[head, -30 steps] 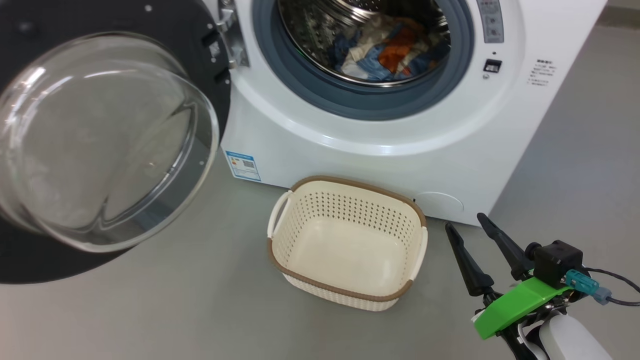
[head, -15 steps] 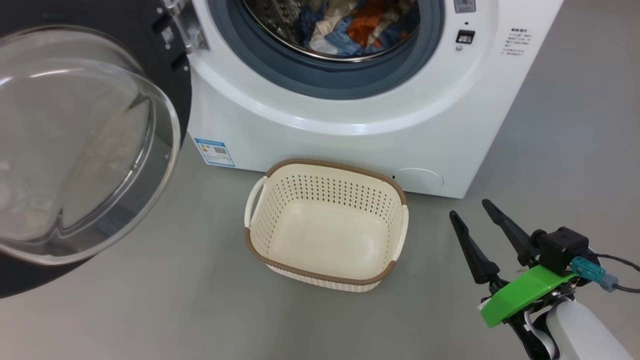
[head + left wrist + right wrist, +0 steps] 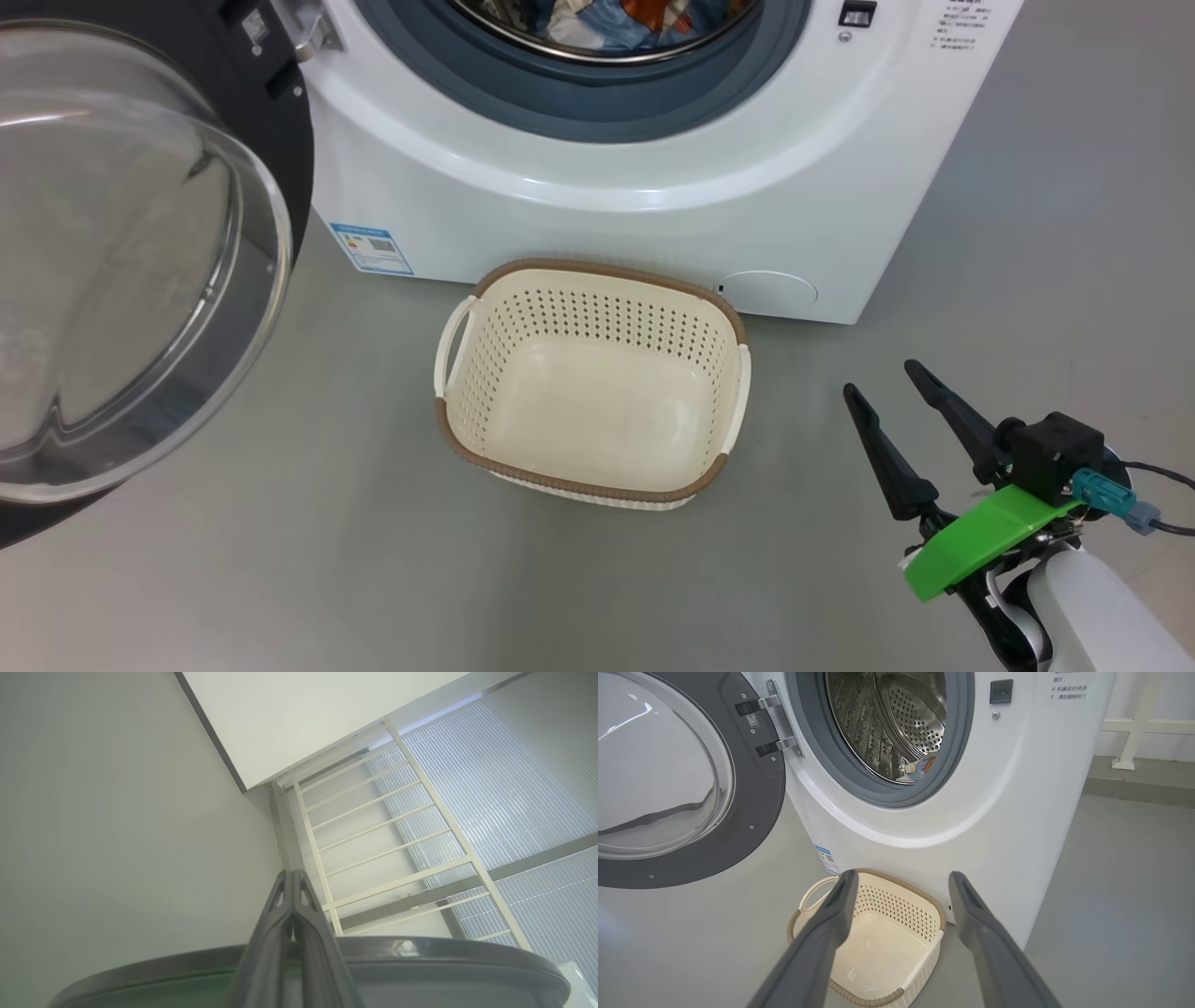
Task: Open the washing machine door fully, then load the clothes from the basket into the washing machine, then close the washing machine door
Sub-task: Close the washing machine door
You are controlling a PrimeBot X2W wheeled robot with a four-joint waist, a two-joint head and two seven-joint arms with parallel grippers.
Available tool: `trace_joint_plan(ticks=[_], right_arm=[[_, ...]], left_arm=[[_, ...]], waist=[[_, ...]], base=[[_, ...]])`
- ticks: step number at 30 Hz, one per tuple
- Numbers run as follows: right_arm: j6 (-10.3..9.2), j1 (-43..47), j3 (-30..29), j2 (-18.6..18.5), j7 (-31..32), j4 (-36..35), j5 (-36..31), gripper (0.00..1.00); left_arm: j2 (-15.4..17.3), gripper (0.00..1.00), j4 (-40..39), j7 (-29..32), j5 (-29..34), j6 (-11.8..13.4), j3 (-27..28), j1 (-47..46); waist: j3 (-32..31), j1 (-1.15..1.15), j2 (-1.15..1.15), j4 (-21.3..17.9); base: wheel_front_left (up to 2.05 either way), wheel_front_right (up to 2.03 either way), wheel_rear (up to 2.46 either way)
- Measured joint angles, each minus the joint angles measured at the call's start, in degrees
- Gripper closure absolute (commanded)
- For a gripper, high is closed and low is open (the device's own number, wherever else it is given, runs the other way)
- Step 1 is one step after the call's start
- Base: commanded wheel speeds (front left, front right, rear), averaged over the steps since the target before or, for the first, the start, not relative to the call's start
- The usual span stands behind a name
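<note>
Though empty, basket (image 3: 597, 317) before washing machine (image 3: 607, 224) (door (image 3: 140, 252) wide open); right hand (image 3: 879, 378) spread, left hand (image 3: 292, 877) pressed together.

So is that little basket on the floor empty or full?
Empty. The basket shows a bare bottom; the clothes lie inside the washing machine.

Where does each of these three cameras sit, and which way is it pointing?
Head view: on the head, looking down at the basket, washing machine and open door; the open right tool and forearm show.
Left wrist view: on the left wrist, facing a wall and white railing; the shut left tool shows.
Right wrist view: on the right wrist, facing the drum past its own fingers.
Shared: head and right wrist views both show the basket.
</note>
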Motion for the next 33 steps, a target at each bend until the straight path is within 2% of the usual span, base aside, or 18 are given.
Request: trace_joint_plan(ticks=[8, 15, 25, 29, 33], right_arm=[[0.0, -0.83, 0.16, -0.34, 0.0, 0.07, -0.15, 0.0], [0.0, -0.85, 0.75, -0.23, 0.0, 0.53, -0.14, 0.0], [0.0, -0.75, 1.31, 0.85, 0.0, 1.22, 0.36, 0.0], [0.0, 0.05, 1.26, 1.6, 0.0, 1.32, 0.37, 0.0], [0.0, 0.53, 1.07, 2.03, 0.0, 1.51, 0.86, 0.0]], left_arm=[[0.0, 1.0, 0.93, 1.41, -0.13, 0.0, -0.34, 0.0], [2.05, 1.0, 1.34, 13.35, -1.49, 0.01, -3.74, 1.32], [2.5, 1.0, -2.78, 26.86, -3.32, 0.02, -6.22, 5.59], [1.99, 1.0, -5.04, 31.25, -3.86, 0.02, -7.11, 7.57], [-0.38, 1.0, -7.64, 36.84, -5.71, 0.01, -8.99, 8.6]], waist=[[0.27, 0.0, 0.0, -0.31], [-1.03, 0.0, 0.0, 0.27], [-3.65, 0.0, 0.0, 1.6], [-4.71, 0.0, 0.0, 2.15], [-5.49, 0.0, 0.0, 2.83]], base=[[0.0, 0.0, 0.0], [0.0, 0.0, 0.0], [0.0, 0.0, 0.0], [0.0, 0.0, 0.0], [0.0, 0.0, 0.0]])
